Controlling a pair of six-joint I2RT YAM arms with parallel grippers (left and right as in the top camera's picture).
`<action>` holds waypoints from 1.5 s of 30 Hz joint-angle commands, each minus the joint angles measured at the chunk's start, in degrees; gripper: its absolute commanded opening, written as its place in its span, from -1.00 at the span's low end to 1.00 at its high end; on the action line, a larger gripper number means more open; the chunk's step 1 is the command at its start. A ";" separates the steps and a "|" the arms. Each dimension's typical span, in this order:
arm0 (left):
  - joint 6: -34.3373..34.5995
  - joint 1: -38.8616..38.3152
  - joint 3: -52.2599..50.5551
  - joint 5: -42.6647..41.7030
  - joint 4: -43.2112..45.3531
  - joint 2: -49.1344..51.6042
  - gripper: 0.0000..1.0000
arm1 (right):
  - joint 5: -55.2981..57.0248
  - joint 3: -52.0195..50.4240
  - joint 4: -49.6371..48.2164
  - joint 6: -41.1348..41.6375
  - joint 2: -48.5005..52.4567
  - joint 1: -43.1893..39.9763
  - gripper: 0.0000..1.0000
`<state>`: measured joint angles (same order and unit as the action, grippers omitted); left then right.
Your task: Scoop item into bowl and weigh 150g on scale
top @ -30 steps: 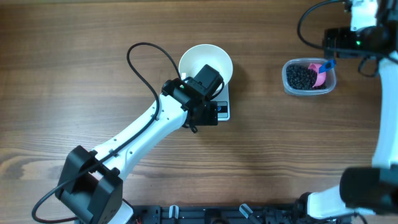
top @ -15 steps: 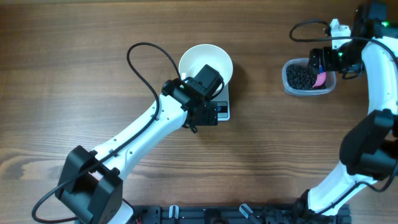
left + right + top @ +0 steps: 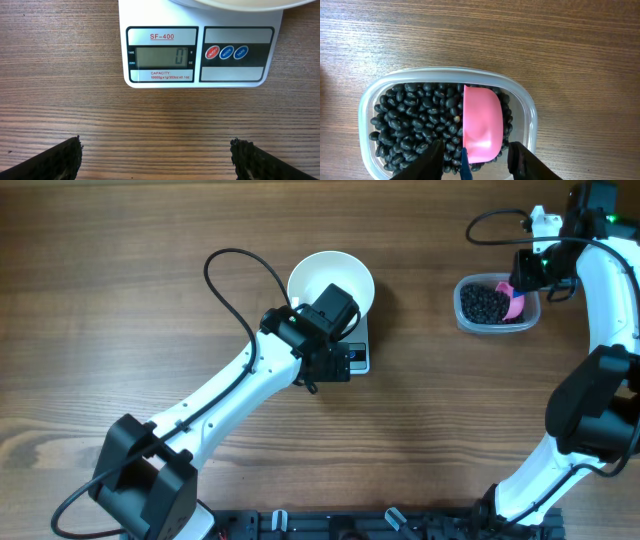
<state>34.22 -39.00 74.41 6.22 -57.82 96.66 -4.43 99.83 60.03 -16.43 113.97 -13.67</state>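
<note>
R gripper [image 3: 477, 160] part-open, straddling blue handle [image 3: 464, 167] of pink plastic scoop [image 3: 482, 122] — gaps both sides, no grip. Scoop sits in clear plastic tub [image 3: 530, 115] w/ glossy black beans [image 3: 415, 125], far right of wooden desk [image 3: 150, 240]. L gripper [image 3: 157, 160] wide open, empty, near flat white rectangular scale [image 3: 235, 75] — reads 0, round white bowl [image 3: 325, 280] on it.

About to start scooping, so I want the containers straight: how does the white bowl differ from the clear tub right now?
The bowl is round and opaque white; the tub is clear and rounded-rectangular. The bowl looks empty where visible; the tub holds black beans and a pink scoop. The bowl sits on the scale, the tub directly on the table. Both are open-topped.
</note>
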 commanded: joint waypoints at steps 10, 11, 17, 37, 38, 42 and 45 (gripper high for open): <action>0.98 -0.07 -0.37 1.16 -0.04 0.44 1.00 | 0.63 0.00 0.74 -0.02 0.63 -0.17 -0.56; 0.98 -0.07 -0.37 1.16 -0.04 0.44 1.00 | 0.61 0.00 0.70 -0.02 0.63 -0.17 -0.66; 0.98 -0.07 -0.37 1.16 -0.04 0.44 1.00 | 0.33 0.00 0.11 0.09 0.63 -0.17 -0.88; 0.98 -0.07 -0.37 1.16 -0.04 0.44 1.00 | -13.25 -1.97 4.66 12.37 1.01 -0.33 -0.91; 0.98 -0.07 -0.37 1.16 -0.04 0.44 1.00 | -13.22 -3.23 4.70 11.98 1.01 -0.33 -0.91; 0.98 -0.07 -0.37 1.16 -0.04 0.44 1.00 | -10.58 -5.57 -3.91 9.16 1.01 -0.46 -0.92; 0.98 -0.07 -0.37 1.16 -0.04 0.44 1.00 | -9.49 -5.57 -8.22 8.31 1.01 -0.55 -0.92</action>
<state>34.24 -39.00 74.41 6.22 -57.84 96.66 -15.38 95.96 53.43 -6.57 113.56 -14.13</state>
